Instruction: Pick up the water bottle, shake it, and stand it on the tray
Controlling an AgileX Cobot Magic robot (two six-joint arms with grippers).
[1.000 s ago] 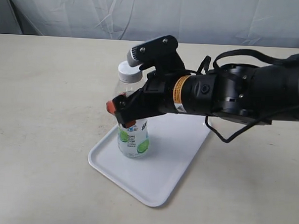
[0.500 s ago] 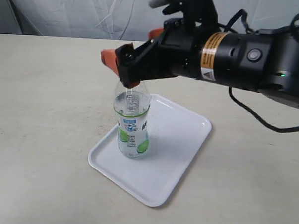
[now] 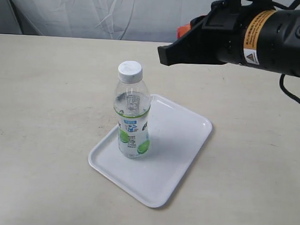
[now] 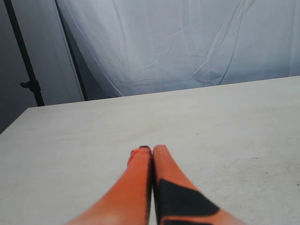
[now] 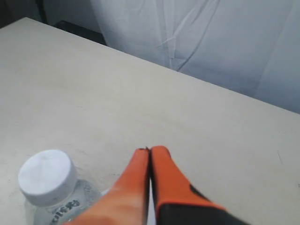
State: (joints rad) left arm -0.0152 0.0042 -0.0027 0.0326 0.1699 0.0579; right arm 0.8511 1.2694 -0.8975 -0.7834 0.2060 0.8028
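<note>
The water bottle point(image 3: 132, 119), clear with a white cap and a lime-printed label, stands upright near the left end of the white tray point(image 3: 181, 131); nothing holds it. My right gripper point(image 3: 171, 45) hangs above and to the right of the bottle, well apart from it. In the right wrist view its orange fingers point(image 5: 150, 151) are shut with nothing between them, and the bottle's cap point(image 5: 47, 177) shows below and beside them. My left gripper point(image 4: 151, 149) is shut and empty over bare table; it is out of the exterior view.
The beige table point(image 3: 46, 88) stretches around the tray. A white cloth backdrop point(image 3: 94, 13) hangs behind the far edge. The black right arm point(image 3: 262, 40) reaches in from the upper right. A dark stand pole point(image 4: 23, 61) shows in the left wrist view.
My right gripper let go of the bottle, rose and drew back to the upper right, and its fingers closed. The bottle stayed standing on the tray.
</note>
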